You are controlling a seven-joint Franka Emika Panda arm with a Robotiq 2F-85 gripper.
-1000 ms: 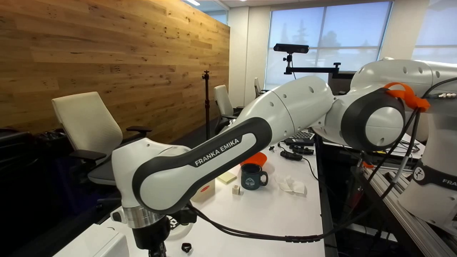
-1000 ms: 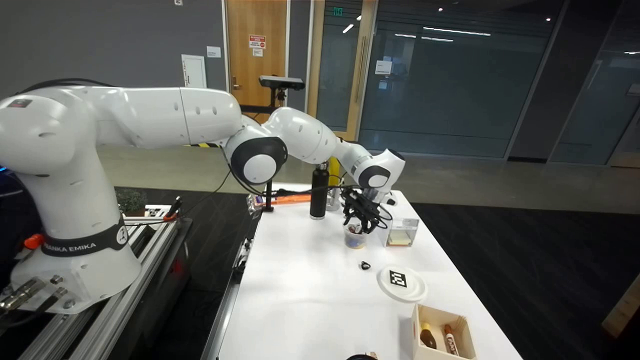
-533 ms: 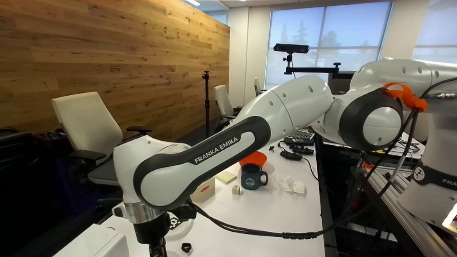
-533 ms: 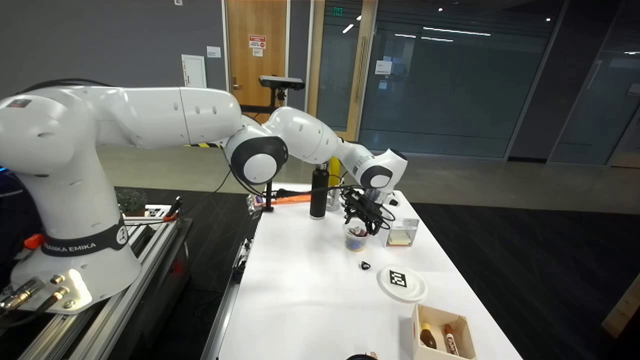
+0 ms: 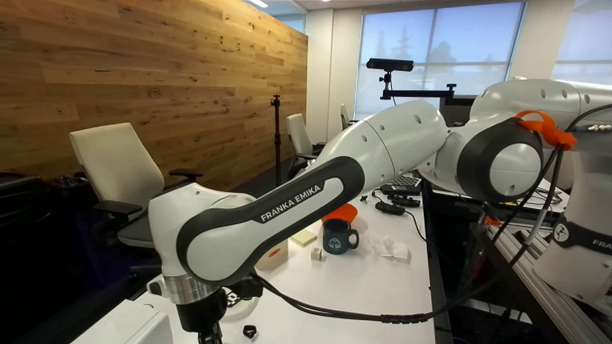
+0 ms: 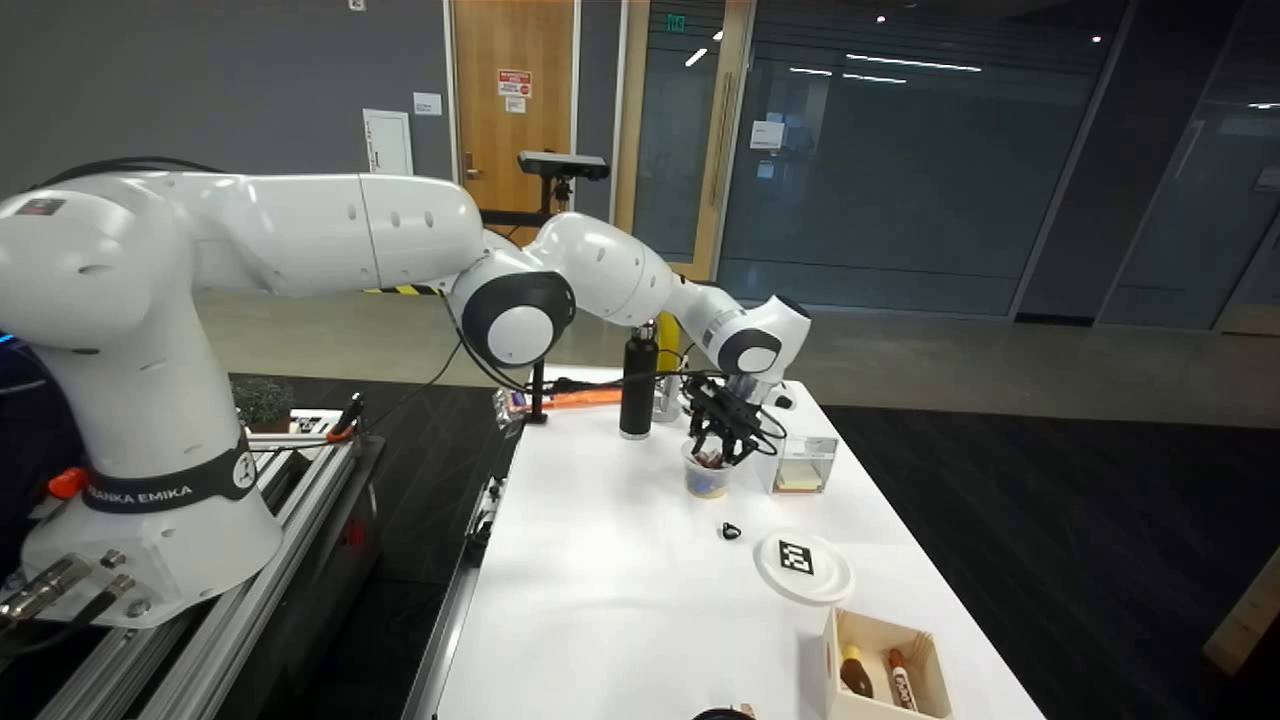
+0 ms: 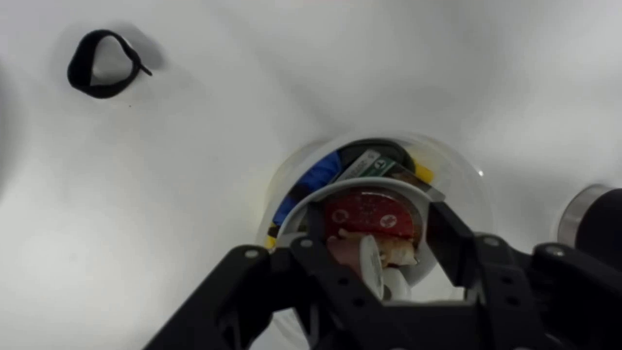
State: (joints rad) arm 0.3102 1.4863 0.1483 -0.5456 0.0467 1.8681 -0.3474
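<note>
The gripper [image 7: 378, 209] hangs over a small white cup [image 7: 362, 182]. Its 2 fingers [image 7: 449, 243] stand apart with a wide gap, and I see nothing gripped between them. In the wrist view, 1 finger shows over the inside of the cup and 1 by its rim at 3 o'clock; I cannot tell if they touch it. In the cup lies a red thing [image 7: 367, 216]. The cup sits inside a big clear tub [image 6: 706, 486] on the white table [image 6: 590, 560]. In the wrist view, a black loop [image 7: 82, 65] lies at 10 o'clock from the tub. In an exterior view, a clear box [image 6: 812, 455] stands near the tub at 3 o'clock, and a black bottle [image 6: 638, 392] at 11 o'clock. Farther off come a white plate [image 6: 825, 581] at 4 o'clock and a wooden box [image 6: 885, 630] at 5 o'clock.
</note>
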